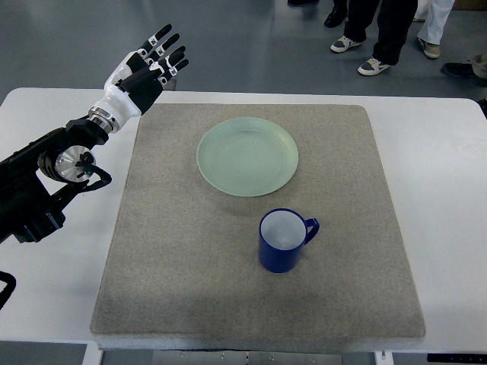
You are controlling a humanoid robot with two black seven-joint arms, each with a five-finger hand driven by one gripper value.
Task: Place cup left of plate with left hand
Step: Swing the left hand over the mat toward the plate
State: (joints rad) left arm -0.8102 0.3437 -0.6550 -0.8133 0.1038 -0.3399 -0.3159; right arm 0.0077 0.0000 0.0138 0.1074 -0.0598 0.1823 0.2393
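One left hand (148,67) spread wide, holding nothing; cup (282,240) upright just below plate (247,156).

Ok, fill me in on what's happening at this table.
Nothing is being held yet. The robot's left hand is raised with fingers spread over the table's far left corner, away from the blue cup. The cup stands upright on the grey mat, on the near side of the green plate, slightly to its right.

White rectangular table (445,175) bearing a square grey felt mat (167,251) that covers its central area.
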